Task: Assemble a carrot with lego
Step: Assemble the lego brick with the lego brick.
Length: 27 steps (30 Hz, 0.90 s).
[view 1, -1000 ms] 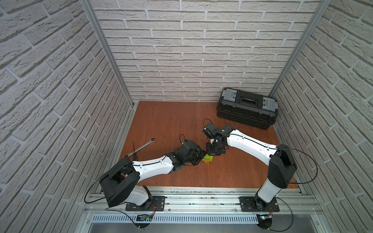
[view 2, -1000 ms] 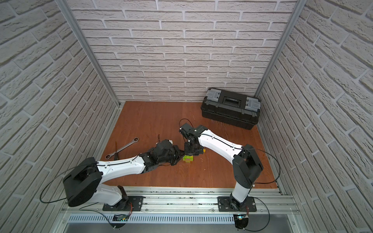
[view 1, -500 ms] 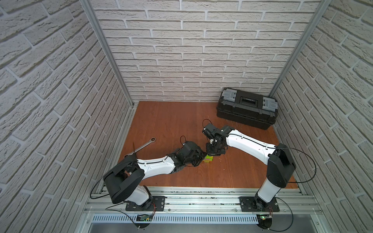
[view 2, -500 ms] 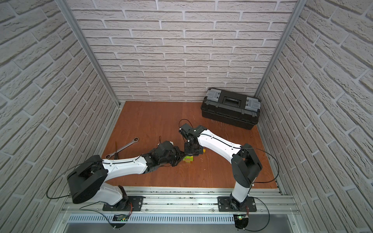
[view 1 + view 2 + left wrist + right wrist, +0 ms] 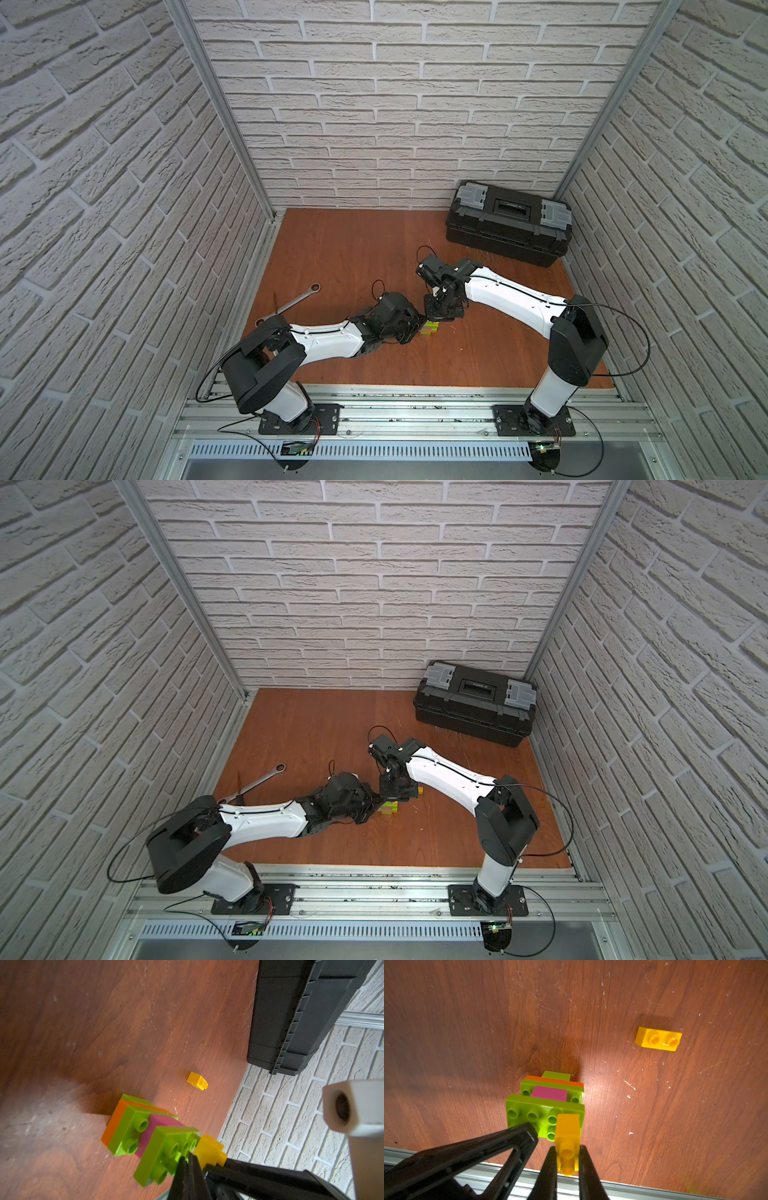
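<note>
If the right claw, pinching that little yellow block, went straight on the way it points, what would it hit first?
Probably the topmost lime green studded brick: the right gripper points its small yellow plastic brick straight at it. They may already touch; depth is unclear.

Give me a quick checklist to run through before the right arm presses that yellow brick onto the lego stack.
1. Fingers of the right gripper shut on the held yellow brick: ok.
2. The left gripper shut, its tips against the top green brick to steady it: ok.
3. Held brick over the end studs of that top brick: looks ok.
4. Held brick pressed fully onto the studs: cannot tell.
5. The carrot standing on the table: ok.
6. The spare yellow brick lying apart from the stack, studs up: ok.
</note>
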{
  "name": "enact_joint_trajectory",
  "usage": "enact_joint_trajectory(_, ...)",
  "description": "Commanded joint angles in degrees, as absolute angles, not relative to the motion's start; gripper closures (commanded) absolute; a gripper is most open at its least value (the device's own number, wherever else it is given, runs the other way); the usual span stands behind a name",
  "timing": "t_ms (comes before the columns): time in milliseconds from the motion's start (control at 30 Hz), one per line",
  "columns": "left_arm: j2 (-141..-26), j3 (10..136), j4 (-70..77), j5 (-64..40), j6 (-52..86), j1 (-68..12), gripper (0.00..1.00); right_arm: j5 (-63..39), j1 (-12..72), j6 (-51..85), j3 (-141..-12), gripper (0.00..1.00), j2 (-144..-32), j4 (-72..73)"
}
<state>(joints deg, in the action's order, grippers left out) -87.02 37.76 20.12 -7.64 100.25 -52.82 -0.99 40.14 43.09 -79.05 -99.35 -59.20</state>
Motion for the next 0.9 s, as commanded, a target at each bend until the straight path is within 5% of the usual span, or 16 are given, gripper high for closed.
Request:
enact_joint_trajectory(0, -88.1, 37.1, 22.4, -8.0, 100.7, -53.1, 1.0, 0.0, 40.4, 42.9, -79.0, 0.98, -99.8, -60.1)
enact_joint_trajectory(867, -90.4, 35.2, 23.8, -8.2, 102.2, -53.5, 1.0, -1.1, 40.3, 42.4, -78.8, 0.98, -99.6, -59.2)
